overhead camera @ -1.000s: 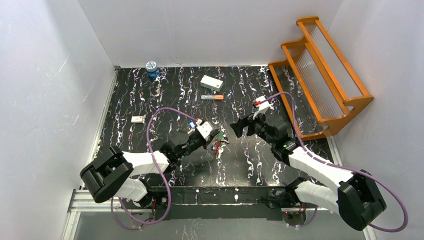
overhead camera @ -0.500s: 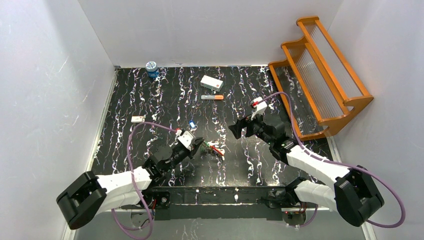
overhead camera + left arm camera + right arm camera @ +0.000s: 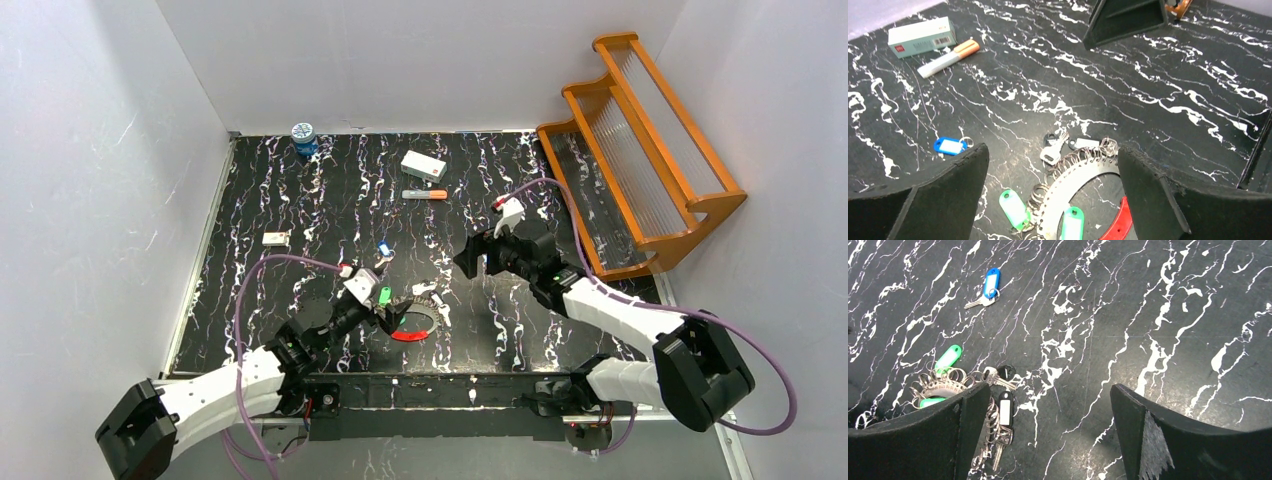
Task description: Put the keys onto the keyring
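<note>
Your left gripper (image 3: 1050, 152) has drawn back toward its base and hangs spread and empty over the keyring (image 3: 415, 320), now lying exposed on the table (image 3: 300, 200). Your right gripper (image 3: 1048, 387) is spread too. The blue key (image 3: 384, 249) lies apart, unthreaded.

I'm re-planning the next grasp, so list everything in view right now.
keyring: one, silver plate with small rings plus a red section, near centre
green tags: two, green, at the keyring's rings
black-tagged keys: two, silver and black, at the keyring's far edge
blue-tagged key: one, blue and silver, lying apart beyond the keyring
marker: one, pale with orange tip, far centre
box: one, white, beside the marker
jar: one, blue, far left corner
pale piece: one, left side
rack: one, orange, far right
table: black, white veining
left gripper: open, over the keyring
right gripper: open, right of the keyring
</note>
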Controlling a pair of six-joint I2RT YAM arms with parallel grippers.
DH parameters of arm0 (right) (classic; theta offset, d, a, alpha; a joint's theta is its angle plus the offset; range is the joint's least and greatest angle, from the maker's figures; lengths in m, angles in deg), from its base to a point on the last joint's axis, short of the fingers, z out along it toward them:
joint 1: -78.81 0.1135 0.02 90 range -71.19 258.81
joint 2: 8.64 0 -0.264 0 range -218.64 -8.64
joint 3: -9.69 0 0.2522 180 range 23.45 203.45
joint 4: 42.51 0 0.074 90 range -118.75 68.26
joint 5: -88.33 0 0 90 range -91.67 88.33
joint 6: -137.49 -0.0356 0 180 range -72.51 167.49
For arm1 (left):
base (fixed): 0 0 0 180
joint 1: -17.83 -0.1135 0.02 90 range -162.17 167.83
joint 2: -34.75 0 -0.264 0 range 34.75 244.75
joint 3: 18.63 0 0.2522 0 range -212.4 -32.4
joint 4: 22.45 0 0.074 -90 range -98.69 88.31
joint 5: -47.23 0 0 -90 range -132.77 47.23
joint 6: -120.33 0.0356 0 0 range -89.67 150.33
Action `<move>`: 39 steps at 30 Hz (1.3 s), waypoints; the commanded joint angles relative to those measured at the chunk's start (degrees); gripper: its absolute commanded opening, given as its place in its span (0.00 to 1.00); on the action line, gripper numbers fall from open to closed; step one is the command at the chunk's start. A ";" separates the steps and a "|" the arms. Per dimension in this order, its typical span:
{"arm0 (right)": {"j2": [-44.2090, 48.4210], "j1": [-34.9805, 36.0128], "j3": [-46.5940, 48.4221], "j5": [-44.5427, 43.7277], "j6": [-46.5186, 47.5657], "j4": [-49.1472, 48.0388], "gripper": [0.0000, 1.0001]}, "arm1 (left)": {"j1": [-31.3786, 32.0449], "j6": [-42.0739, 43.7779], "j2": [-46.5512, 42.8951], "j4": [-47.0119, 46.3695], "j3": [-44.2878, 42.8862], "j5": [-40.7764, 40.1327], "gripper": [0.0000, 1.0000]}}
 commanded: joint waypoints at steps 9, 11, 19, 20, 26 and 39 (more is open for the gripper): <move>-6.15 -0.27 5.19 10.92 -2.99 1.95 0.99 | 0.08 -16.30 7.78 19.34 -10.03 -12.15 0.98; -7.69 -0.28 5.57 13.83 -3.73 1.87 0.98 | 0.10 -19.09 9.93 23.45 -12.11 -13.97 0.98; -15.35 -0.16 8.36 25.54 -6.09 1.98 0.74 | -0.10 -32.44 18.45 41.01 -20.95 -18.46 0.98; -16.18 -0.17 8.76 26.24 -6.68 2.03 0.71 | -0.17 -33.30 18.82 42.00 -21.16 -18.33 0.98; -19.66 0.22 11.41 26.07 -12.90 4.65 0.62 | -0.27 -36.01 17.61 42.64 -19.91 -19.44 0.87; -28.77 3.01 16.82 26.07 -14.83 12.30 0.49 | -0.28 -39.72 18.81 44.88 -18.52 -20.54 0.59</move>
